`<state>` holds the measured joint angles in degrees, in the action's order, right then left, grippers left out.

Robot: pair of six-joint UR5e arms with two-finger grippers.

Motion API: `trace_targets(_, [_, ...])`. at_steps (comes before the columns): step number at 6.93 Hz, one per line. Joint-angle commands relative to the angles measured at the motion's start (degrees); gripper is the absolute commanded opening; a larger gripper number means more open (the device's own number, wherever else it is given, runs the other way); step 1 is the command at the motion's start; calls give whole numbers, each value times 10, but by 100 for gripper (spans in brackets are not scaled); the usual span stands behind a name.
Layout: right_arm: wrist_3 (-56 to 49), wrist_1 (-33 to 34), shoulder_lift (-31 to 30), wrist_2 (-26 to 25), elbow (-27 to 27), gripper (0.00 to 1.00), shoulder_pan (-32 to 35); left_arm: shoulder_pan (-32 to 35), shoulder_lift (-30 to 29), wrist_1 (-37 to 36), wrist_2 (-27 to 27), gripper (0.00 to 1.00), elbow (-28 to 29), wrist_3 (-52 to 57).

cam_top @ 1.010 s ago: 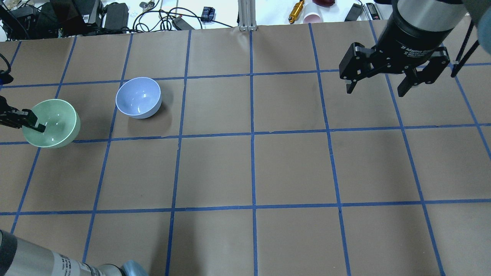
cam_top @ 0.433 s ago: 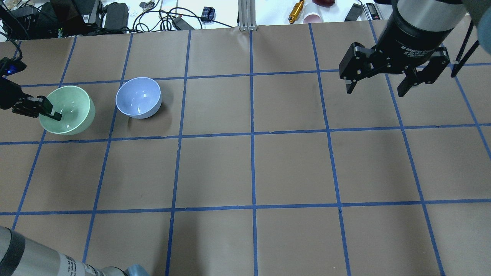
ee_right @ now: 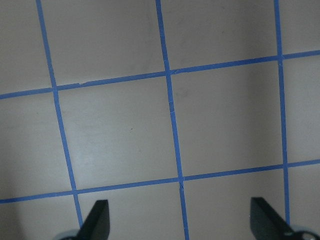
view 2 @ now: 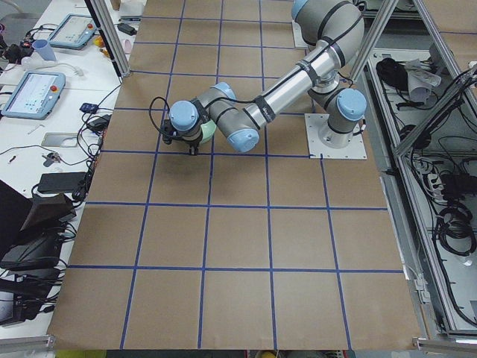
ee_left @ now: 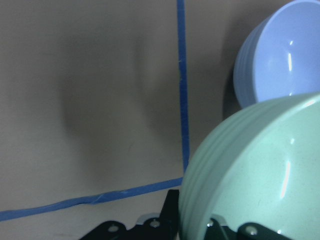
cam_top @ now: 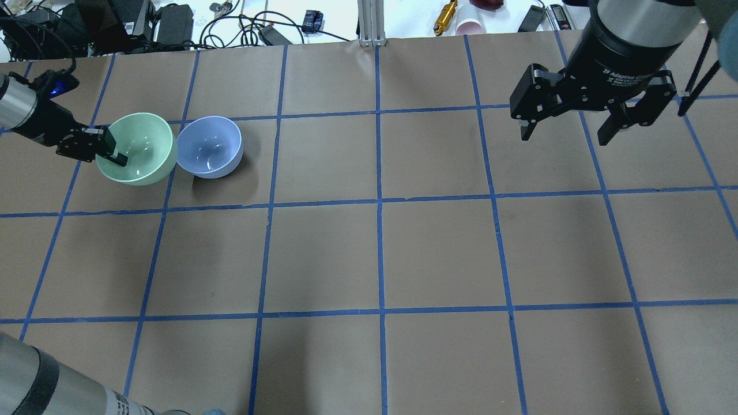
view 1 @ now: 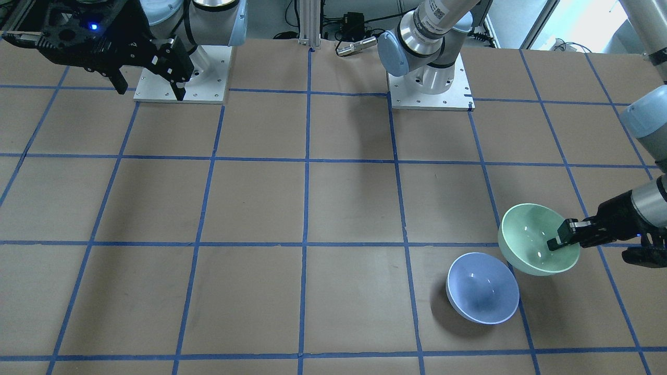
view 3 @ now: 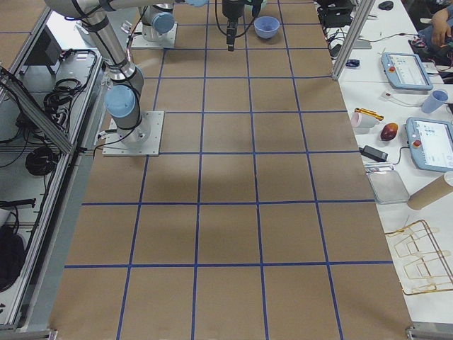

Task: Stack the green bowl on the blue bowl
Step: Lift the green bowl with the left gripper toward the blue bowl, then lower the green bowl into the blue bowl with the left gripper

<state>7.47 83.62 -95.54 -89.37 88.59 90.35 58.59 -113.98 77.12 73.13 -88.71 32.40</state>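
**A:** Where is the round, glossy, pale mint-green bowl [cam_top: 141,144]?

**B:** At the far left of the brown paper-covered table with the blue tape grid [cam_top: 380,253], held by the left gripper [cam_top: 106,154]. One black finger [cam_top: 119,159] is inside the bowl and the other is outside its wall, so the jaws are pinched narrow on the rim at the side nearest the arm

**A:** Is it resting on the paper?

**B:** It looks lifted: a shadow lies on the paper below it, and the left wrist view shows its ribbed outer wall hanging above the tape lines

**A:** And the round, glossy, pale periwinkle-blue bowl [cam_top: 209,147]?

**B:** It stands upright on the table, just beside the green bowl on the robot's right. From overhead the two rims meet, and in the wrist view the green bowl covers part of the blue one. I cannot tell whether they touch

**A:** The other arm?

**B:** The right gripper [cam_top: 564,139] hangs over the far right of the table, well apart from both bowls. Its fingers are spread wide with nothing between them but paper and tape
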Motion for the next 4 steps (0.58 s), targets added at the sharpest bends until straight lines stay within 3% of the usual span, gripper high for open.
trace_targets(1, [0,0,0,1,0,100,0,53,-13,8,1,0,52,-92])
trace_targets(4, [0,0,0,1,0,100,0,76,-45,0,2,0,76,-135])
